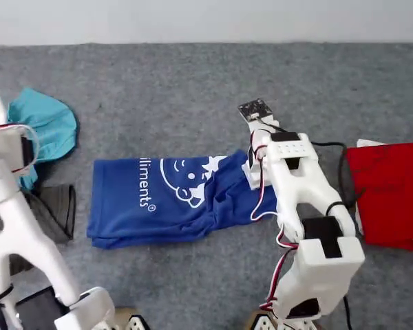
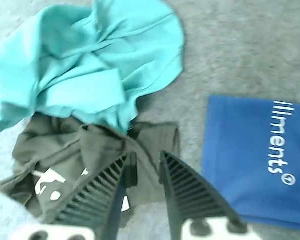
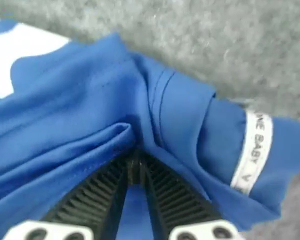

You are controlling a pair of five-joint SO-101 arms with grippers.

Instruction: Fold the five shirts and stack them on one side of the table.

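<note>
Blue printed shirt (image 1: 158, 206), half folded on the grey tabletop (image 1: 193, 75), is clenched in the right hand (image 3: 135, 164), which should next carry its edge across.

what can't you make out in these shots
- Red cloth shirt: high view, cut off by the right edge.
- Dark olive shirt: left wrist view, partly under the crumpled teal shirt.
- Blue printed shirt: high view, the right arm covers the end pinched by the right gripper.
</note>
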